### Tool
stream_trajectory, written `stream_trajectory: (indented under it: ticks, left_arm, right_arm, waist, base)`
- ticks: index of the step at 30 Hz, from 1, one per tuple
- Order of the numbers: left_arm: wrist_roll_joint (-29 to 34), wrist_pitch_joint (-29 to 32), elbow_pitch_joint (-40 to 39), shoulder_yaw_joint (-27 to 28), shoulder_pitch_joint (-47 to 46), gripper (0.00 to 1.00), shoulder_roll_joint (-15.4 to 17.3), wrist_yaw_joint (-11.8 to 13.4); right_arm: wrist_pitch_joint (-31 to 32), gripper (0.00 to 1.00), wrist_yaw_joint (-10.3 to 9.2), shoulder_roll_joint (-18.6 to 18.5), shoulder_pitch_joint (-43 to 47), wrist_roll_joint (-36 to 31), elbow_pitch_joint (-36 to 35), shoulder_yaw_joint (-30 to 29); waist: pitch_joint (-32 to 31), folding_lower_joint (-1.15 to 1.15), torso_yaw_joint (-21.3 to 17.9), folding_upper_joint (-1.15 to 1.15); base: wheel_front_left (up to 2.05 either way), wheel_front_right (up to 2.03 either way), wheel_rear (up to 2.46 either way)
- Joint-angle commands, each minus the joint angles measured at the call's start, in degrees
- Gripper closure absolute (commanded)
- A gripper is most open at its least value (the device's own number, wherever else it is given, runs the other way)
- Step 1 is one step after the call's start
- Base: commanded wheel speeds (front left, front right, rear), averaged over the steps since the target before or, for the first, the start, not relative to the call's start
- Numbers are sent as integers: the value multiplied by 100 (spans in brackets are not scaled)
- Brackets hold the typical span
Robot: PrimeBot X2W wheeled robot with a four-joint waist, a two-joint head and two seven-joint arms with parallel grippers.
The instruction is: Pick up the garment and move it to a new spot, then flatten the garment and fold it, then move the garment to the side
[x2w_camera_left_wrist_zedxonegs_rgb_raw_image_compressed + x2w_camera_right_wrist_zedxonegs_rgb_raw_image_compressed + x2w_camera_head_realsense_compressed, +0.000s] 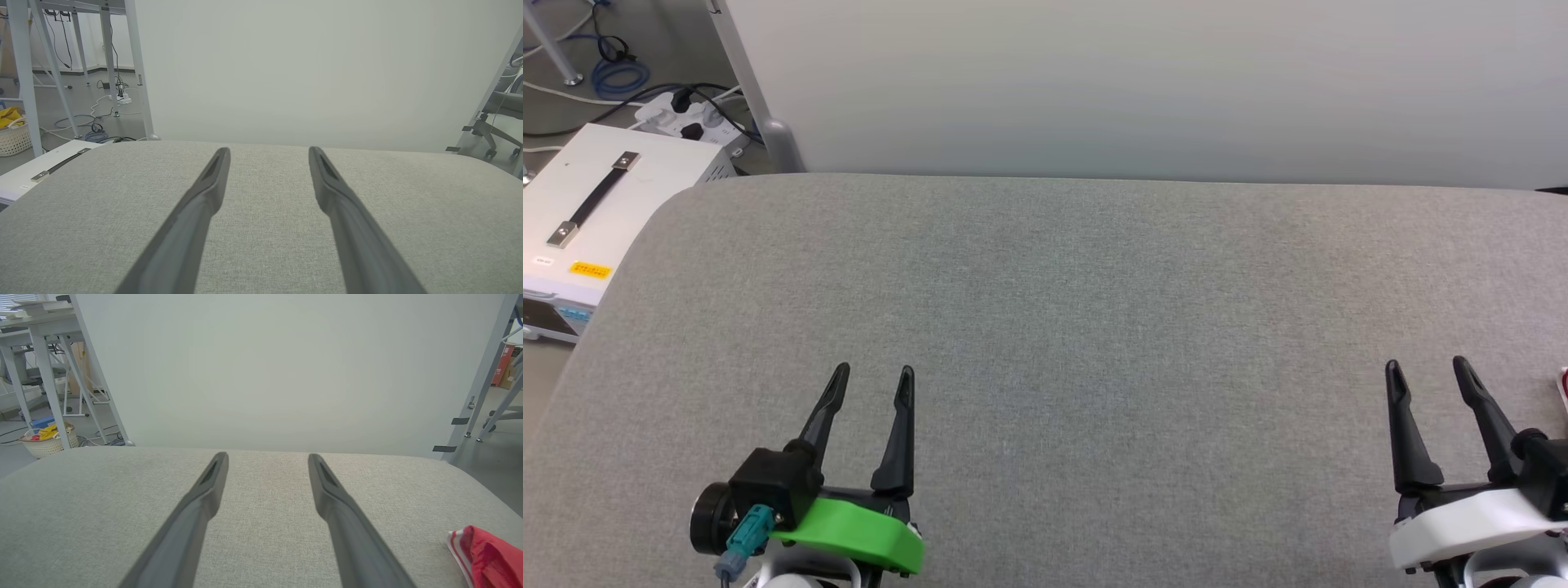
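The garment [484, 551] is a red cloth with white-red striped trim, lying on the grey table at the lower right edge of the right wrist view; a sliver of the garment [1563, 385] shows at the head view's right edge. My right gripper [1427, 369] hovers open just left of it, nothing between its fingers [327, 486]. My left gripper [874, 374] stands open over the table's near left, far from the cloth, with empty fingers [212, 175].
The grey fabric table [1078, 310] ends at a white wall panel behind. A white box with a black handle [588, 204] sits off the left edge, near cables and a power strip [686, 118]. A basket [49, 443] stands on the floor.
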Motion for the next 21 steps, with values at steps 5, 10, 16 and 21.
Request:
stream_trajectory:
  ticks: [5,10,16,21]
  left_arm:
    - [198,-33,21,147,119,0,-167,-157]
    - [273,-33,7,241,142,0,-279,-264]
    - [350,-33,-6,367,142,0,-380,-341]
    - [416,-33,32,478,139,0,-437,-378]
  right_arm:
    - [-74,0,-4,15,52,-257,157,69]
    - [-80,0,-4,56,48,-295,180,87]
    - [-32,0,-4,71,41,-320,183,82]
    - [-4,0,-4,30,60,-332,195,114]
  waist:
    - [-13,1,-13,0]
    - [3,1,-11,0]
    - [30,1,-4,0]
    - [46,1,-4,0]
  base:
    - [0,0,0]
    - [0,0,0]
    - [0,0,0]
    - [0,0,0]
